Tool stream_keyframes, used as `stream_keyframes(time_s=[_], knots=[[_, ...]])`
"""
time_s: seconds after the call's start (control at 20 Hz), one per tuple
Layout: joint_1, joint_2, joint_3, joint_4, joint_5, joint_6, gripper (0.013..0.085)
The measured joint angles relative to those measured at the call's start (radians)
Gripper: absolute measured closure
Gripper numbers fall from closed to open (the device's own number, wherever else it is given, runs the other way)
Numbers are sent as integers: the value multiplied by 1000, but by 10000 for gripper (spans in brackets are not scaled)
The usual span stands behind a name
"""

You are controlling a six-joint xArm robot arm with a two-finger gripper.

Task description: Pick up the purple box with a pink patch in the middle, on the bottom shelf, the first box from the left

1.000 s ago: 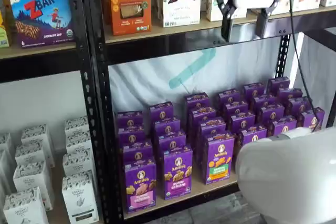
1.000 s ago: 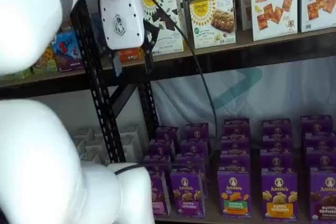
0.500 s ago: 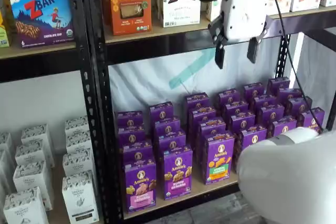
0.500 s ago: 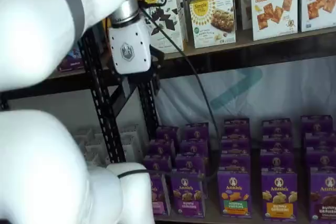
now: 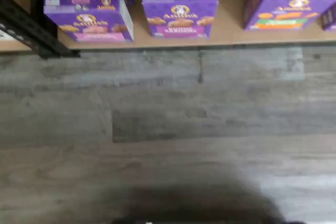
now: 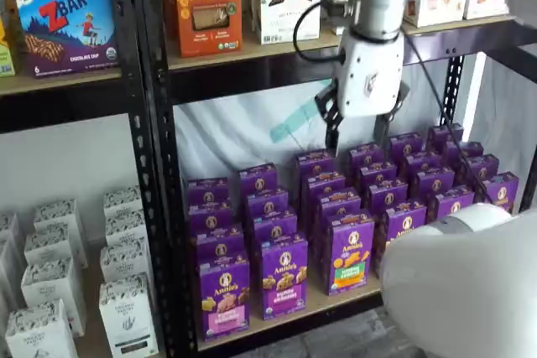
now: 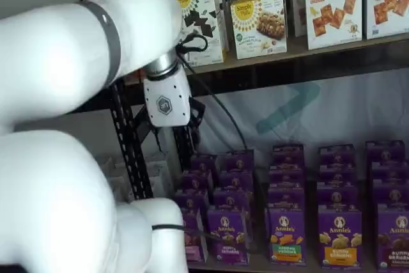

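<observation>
You're looking at the bottom shelf (image 6: 336,301), a tan board in a black rail. Purple Annie's cartons (image 6: 394,186) stand on it in rows running toward one o'clock; the purple box (image 6: 224,294) with the pink band stands at the front, at seven o'clock.

The purple box (image 6: 224,296) stands at the front left corner of the bottom shelf (image 6: 336,301), heading a row of cartons running back behind it. A second carton (image 6: 284,275) stands just to its right. The gripper (image 6: 356,132) hangs out in front of the shelf, well apart from the purple box.
</observation>
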Motion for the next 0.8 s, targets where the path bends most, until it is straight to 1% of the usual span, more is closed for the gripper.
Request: stream_keyframes(time_s=[0.1, 0.15, 0.25, 0.6, 0.7, 0.8], knots=[[16, 26, 36, -13, -60, 19, 130], [34, 56, 63, -36, -112, 44, 130], [50, 93, 93, -56, -179, 69, 130], [77, 239, 145, -82, -371, 117, 130], [85, 305, 156, -90, -449, 134, 130], [90, 348, 165, -96, -512, 146, 130]])
